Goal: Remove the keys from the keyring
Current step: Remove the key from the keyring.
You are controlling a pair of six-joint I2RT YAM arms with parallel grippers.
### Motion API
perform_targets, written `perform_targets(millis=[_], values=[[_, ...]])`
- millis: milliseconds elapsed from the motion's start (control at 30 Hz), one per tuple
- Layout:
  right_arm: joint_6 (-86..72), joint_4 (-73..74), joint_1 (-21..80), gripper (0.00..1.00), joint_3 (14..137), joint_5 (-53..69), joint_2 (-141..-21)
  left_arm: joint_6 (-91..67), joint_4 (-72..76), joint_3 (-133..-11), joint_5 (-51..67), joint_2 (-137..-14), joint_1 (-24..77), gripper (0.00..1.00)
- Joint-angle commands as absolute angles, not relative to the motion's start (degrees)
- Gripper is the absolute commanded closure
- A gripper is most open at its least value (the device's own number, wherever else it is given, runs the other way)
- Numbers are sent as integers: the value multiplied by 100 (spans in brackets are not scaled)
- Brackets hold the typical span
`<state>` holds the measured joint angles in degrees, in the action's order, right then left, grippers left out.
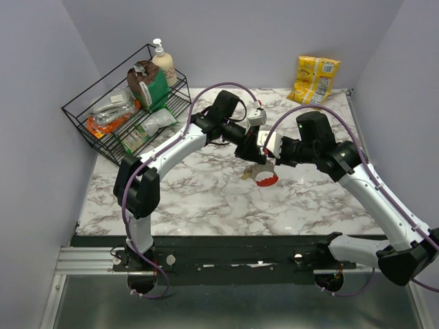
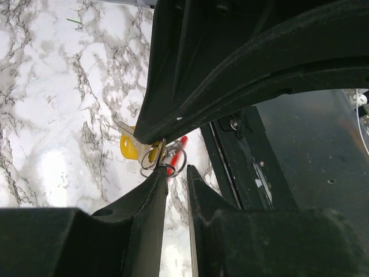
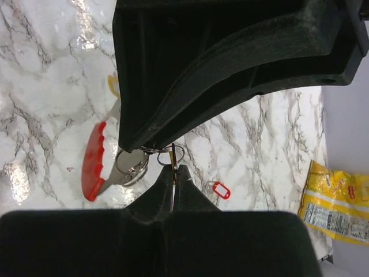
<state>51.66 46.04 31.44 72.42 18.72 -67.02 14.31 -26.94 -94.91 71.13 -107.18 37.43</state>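
Above the middle of the worktop [image 1: 206, 199], the right claw [image 3: 173, 160] clamps the keyring [image 3: 92, 161] to anchor it while the left claw [image 2: 154, 156], nearly closed, is poised by the keys, apparently to work one off.

Marble table [image 1: 206, 199], black wire basket [image 1: 75, 120] at back left, pump bottle [image 1: 163, 62], yellow snack bag [image 1: 314, 79]
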Motion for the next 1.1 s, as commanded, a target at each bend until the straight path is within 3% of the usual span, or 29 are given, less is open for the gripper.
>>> perform_targets(millis=[0,767,1067], values=[[5036,4289,3164,99,7233,1723,-6583,1081,-2320,-9404,7023,-10749,3806,72],[4975,4131,3164,99,7066,1477,-6513,71,-1503,-9220,6004,-10749,3815,73],[4948,4052,3164,99,7005,1415,-6486,26,-1371,-9211,5845,-10819,3806,89]])
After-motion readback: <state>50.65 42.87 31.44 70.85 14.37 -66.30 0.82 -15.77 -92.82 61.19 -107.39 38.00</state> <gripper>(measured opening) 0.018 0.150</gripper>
